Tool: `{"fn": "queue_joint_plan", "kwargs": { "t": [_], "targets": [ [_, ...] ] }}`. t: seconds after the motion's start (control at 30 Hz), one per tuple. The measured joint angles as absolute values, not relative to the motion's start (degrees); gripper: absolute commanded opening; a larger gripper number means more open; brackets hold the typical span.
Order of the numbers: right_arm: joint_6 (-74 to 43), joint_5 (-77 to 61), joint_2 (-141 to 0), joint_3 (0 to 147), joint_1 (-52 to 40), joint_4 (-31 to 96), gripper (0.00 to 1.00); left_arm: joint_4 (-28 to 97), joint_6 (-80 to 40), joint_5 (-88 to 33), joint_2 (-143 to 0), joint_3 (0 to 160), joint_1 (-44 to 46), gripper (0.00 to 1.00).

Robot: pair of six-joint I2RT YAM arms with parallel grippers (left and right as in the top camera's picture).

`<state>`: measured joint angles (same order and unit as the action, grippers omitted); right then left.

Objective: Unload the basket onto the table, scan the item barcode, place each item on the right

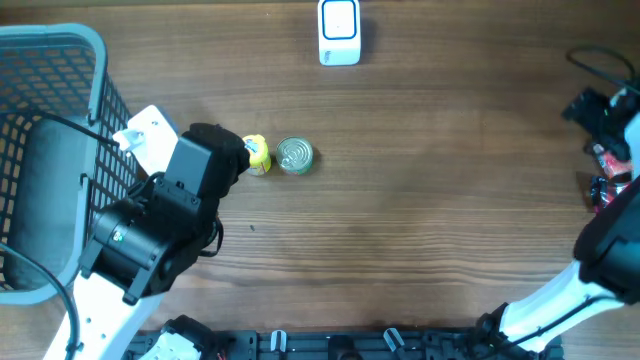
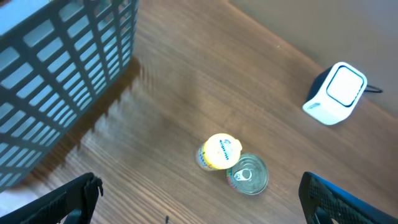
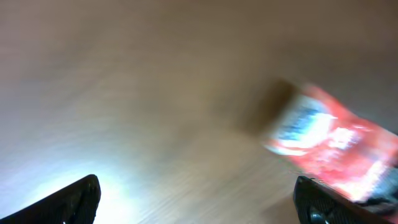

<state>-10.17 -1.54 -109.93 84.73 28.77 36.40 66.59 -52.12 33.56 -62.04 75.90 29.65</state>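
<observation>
One blue basket (image 1: 60, 50) stood at the left edge of the table (image 1: 420, 230). Beside it the left gripper (image 2: 202, 198) hung released, jaws wide, close to two items: one yellow-lidded tub (image 2: 219, 152) just beside one tin can (image 2: 249, 174). One white scanner (image 1: 339, 32) sat at the far edge, mid-table. Far right lay two red packets (image 3: 329, 146) — blurred — just beside the right gripper (image 3: 196, 200), which was spread and clasping nothing.
</observation>
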Motion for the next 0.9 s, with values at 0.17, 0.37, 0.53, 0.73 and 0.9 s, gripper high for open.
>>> {"fn": "queue_joint_plan", "kwargs": {
  "t": [0.17, 0.37, 0.53, 0.73, 0.9],
  "targets": [
    [-7.62, -4.27, -99.31, 87.18, 11.92, 36.32, 1.0, 65.65, -50.92, 35.83, -57.58, 75.85, 29.65, 1.0],
    [-14.44, 2.39, -100.27, 87.9, -16.45, 39.0, 1.0, 68.62, -44.56, 37.78, -50.81, 75.85, 29.65, 1.0],
    [-15.44, 4.01, -104.9, 87.79, -26.65, 40.25, 1.0, 76.03, -41.17, 37.67, -49.34, 75.81, 29.65, 1.0],
    [8.12, -8.88, -106.8, 87.57, -28.69, 48.58, 1.0, 76.58, -41.19, 38.94, -41.56, 75.79, 29.65, 1.0],
    [21.43, -18.63, -106.98, 87.55, -28.69, 46.35, 1.0, 77.38, -41.19, 39.11, -37.15, 75.81, 29.65, 1.0]
  ]
}}
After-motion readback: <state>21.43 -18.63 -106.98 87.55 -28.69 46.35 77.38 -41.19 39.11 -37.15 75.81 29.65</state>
